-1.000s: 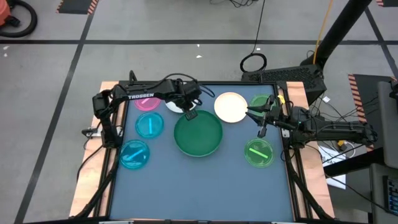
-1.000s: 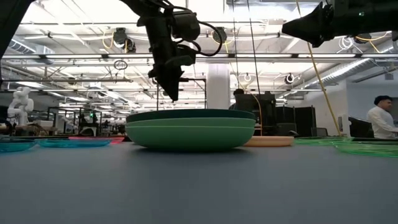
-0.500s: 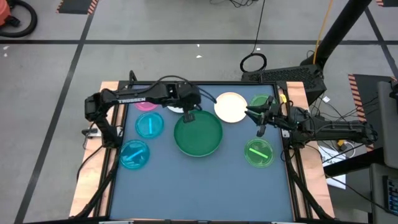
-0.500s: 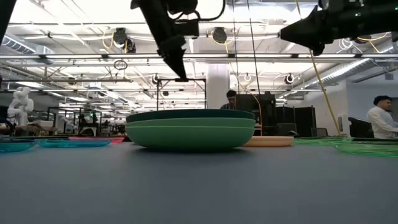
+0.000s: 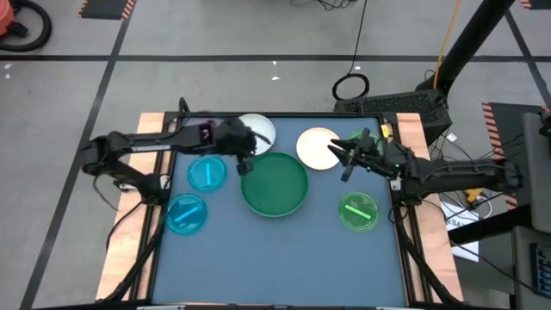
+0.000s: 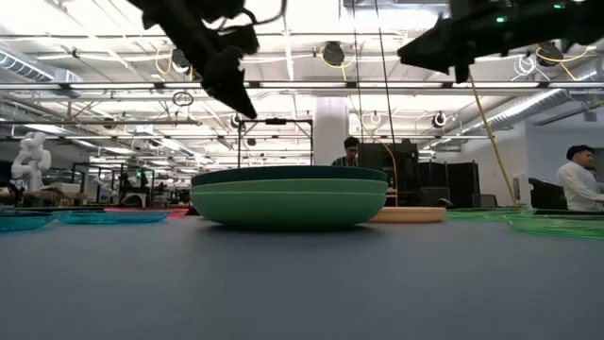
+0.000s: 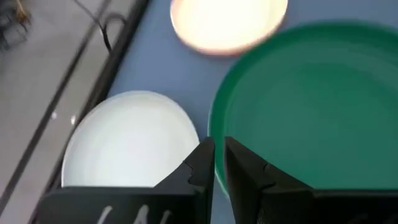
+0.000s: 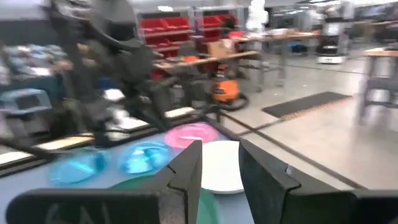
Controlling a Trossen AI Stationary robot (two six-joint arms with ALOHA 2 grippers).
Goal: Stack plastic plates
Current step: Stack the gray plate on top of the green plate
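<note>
Three large green plates sit stacked (image 5: 274,183) (image 6: 288,196) at the table's middle. A white plate (image 5: 258,129) (image 7: 130,140) and a cream plate (image 5: 317,148) lie flat behind the stack. Two blue plates (image 5: 207,174) (image 5: 186,213) lie on the left and a green striped one (image 5: 359,211) on the right. A pink plate (image 8: 189,134) lies at the far left, mostly hidden under my left arm in the high view. My left gripper (image 5: 244,165) (image 7: 219,158) hangs shut above the stack's left rim. My right gripper (image 5: 342,160) (image 8: 219,168) hovers open, high beside the cream plate.
Another green translucent plate (image 5: 362,138) lies at the far right corner, partly under my right arm. Raised wooden rails (image 5: 146,120) border the table's sides. Blue table surface (image 5: 275,258) stretches along the near half. People stand in the room beyond the table (image 6: 576,179).
My left gripper has risen well above the green stack and swung toward the table's left, uncovering the white plate behind the stack. My right gripper has moved a little toward the table's left, closer to the cream plate. No plate has moved.
</note>
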